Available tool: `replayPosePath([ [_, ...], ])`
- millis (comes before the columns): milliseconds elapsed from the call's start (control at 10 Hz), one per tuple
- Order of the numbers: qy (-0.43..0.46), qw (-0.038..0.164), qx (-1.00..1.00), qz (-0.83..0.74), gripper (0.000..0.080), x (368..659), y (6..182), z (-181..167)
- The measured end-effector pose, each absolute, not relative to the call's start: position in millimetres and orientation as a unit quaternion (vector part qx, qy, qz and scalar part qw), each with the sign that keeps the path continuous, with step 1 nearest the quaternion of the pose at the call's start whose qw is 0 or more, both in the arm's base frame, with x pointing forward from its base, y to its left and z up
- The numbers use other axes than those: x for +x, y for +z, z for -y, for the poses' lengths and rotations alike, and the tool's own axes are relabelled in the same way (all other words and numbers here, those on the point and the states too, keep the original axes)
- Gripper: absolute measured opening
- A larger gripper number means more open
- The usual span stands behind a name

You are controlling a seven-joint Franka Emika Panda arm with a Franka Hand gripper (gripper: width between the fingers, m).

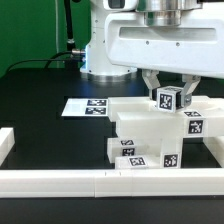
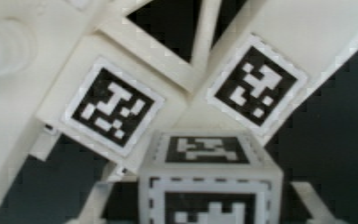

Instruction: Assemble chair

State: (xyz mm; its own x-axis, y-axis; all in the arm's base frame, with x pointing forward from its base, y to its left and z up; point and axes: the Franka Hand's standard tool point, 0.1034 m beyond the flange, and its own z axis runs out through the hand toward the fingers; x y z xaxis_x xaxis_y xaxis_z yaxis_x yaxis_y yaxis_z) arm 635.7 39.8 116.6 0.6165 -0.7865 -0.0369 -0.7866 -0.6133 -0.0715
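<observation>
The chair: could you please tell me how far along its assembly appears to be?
Partway. Done: several white tagged parts sit clustered together by the border rail, though the joints are unclear. In hand: the gripper appears shut on a cube-shaped nut above them. Left: tightening that nut and any remaining joins.

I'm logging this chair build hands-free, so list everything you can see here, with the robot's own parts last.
chair parts: several stacked, exact count unclear, white with black-and-white tags, on the table beside the front rail
cube-shaped nut: one, white, tagged, held above the stacked parts
marker board: one, white, flat on the table behind the parts
border rail: one, white, along the front and the exterior view's left
table: one, black
robot arm: one, white, above the parts
jaws: one pair, light grey, closed on the cube-shaped nut's sides
</observation>
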Motion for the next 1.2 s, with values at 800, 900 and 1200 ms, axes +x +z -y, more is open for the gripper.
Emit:
replayPosePath([
  [800, -0.001, 0.04, -0.911, -0.411, 0.0636, 638.2, 117.3, -39.5],
  [900, -0.003, 0.04, -0.925, -0.378, 0.0646, 638.2, 117.3, -39.5],
  [1200, -0.01, 0.036, -0.978, -0.203, 0.0649, 637.9, 117.3, -39.7],
])
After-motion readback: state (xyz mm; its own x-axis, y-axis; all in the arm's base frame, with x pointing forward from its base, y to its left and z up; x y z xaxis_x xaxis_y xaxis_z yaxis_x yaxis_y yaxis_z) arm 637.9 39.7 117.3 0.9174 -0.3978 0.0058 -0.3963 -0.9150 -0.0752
